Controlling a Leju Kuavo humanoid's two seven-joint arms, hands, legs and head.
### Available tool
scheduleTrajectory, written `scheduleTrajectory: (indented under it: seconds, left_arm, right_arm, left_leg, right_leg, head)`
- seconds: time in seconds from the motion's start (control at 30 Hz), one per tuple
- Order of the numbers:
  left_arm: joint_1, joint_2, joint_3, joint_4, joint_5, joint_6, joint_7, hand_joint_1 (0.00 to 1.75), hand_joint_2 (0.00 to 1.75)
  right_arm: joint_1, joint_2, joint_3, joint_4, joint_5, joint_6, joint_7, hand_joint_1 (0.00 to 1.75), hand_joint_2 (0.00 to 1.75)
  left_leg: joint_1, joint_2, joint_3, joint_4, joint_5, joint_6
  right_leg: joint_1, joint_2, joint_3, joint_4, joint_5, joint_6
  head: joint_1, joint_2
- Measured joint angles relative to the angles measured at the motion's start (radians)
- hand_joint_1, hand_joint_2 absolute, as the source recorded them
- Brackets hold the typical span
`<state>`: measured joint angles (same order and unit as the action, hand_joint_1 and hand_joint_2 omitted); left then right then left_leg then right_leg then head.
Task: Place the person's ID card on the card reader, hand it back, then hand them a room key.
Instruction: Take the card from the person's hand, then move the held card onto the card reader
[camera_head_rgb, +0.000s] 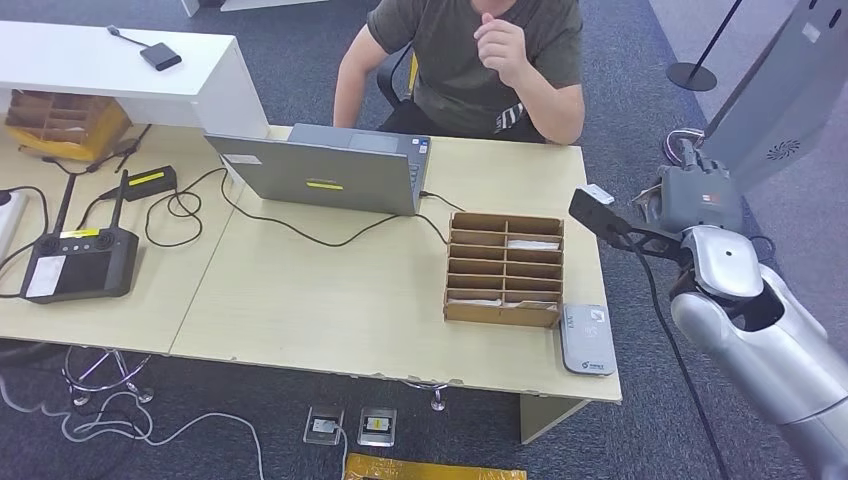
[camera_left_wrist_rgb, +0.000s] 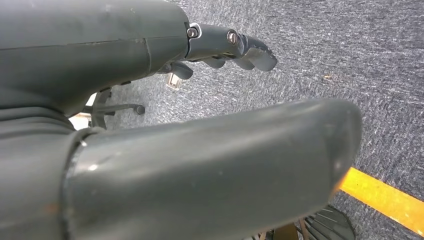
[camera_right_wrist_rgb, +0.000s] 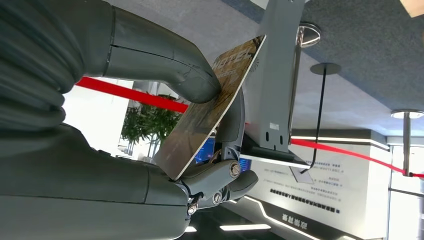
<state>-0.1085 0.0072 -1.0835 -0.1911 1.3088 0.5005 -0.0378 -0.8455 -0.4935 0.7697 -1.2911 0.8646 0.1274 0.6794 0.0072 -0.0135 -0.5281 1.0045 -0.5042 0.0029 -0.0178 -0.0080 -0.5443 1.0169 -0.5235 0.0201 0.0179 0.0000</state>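
My right hand (camera_right_wrist_rgb: 165, 115) pinches a brown-gold printed card (camera_right_wrist_rgb: 212, 107) between thumb and fingers, tilted on edge. In the head view the right hand (camera_head_rgb: 700, 195) is raised off the table's right end. The grey card reader (camera_head_rgb: 587, 340) lies flat at the table's front right corner, with nothing on it. Beside it stands a cardboard slot box (camera_head_rgb: 505, 268) with white cards (camera_head_rgb: 532, 244) in some slots. The person (camera_head_rgb: 480, 60) sits behind the table with one hand raised near the face. My left hand (camera_left_wrist_rgb: 100, 50) hangs over carpet, fingers (camera_left_wrist_rgb: 250, 50) apart, holding nothing.
A grey laptop (camera_head_rgb: 325, 170) stands open at the table's far middle, its cable trailing toward the slot box. A black controller (camera_head_rgb: 75, 262) and cables lie at the left. A grey kiosk (camera_head_rgb: 790, 90) stands beyond my right hand.
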Motion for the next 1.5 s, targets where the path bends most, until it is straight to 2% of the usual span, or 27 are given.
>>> scheduleTrajectory:
  seconds: [0.27,0.37,0.57,1.13,1.33,1.5]
  left_arm:
    - [0.0,0.0,0.0,0.0,0.0,-0.004,0.0,0.0,0.0]
    - [0.0,0.0,0.0,0.0,-0.005,-0.008,0.0,0.0,0.0]
    - [0.0,0.002,-0.001,0.0,-0.011,-0.003,0.0,0.0,0.0]
    - [0.0,0.005,-0.001,0.0,-0.001,0.0,-0.014,0.0,0.0]
    - [0.0,0.007,-0.001,0.0,-0.01,0.0,-0.022,0.0,0.0]
    - [0.0,0.009,-0.001,0.0,-0.013,0.0,-0.022,0.0,0.0]
  right_arm:
    - [0.018,-0.016,-0.03,-0.035,0.004,0.031,-0.004,1.75,1.75]
    - [0.055,-0.025,-0.048,-0.048,-0.016,0.055,-0.026,1.75,1.75]
    - [0.167,-0.038,-0.093,-0.079,-0.049,0.027,-0.075,1.75,1.75]
    - [0.276,-0.045,-0.124,-0.117,-0.11,0.013,-0.126,1.75,1.75]
    - [0.328,-0.051,-0.123,-0.119,-0.152,-0.041,-0.118,1.75,1.75]
    - [0.356,-0.064,-0.122,-0.127,-0.164,-0.046,-0.108,1.75,1.75]
  left_leg:
    - [0.0,0.0,0.001,0.0,0.0,0.0]
    - [0.0,0.0,0.001,0.0,0.0,0.0]
    - [0.0,0.0,0.0,0.0,0.0,0.0]
    - [0.0,0.0,0.001,0.0,0.0,0.0]
    - [0.0,0.0,0.001,0.0,0.0,0.0]
    - [0.0,0.0,0.001,0.0,0.0,0.0]
  right_leg:
    - [0.0,0.0,0.0,0.0,0.0,0.0]
    - [0.0,-0.001,0.001,0.0,0.0,0.0]
    - [0.0,0.0,0.001,0.0,0.0,0.0]
    - [0.0,0.0,0.001,0.0,0.0,0.0]
    - [0.0,-0.001,0.001,0.0,0.0,0.0]
    - [0.0,0.0,0.0,0.0,0.0,0.0]
  head:
    - [0.0,0.0]
    - [0.0,0.0]
    - [0.0,0.0]
    - [0.0,0.0]
    - [0.0,0.0]
    - [0.0,0.0]
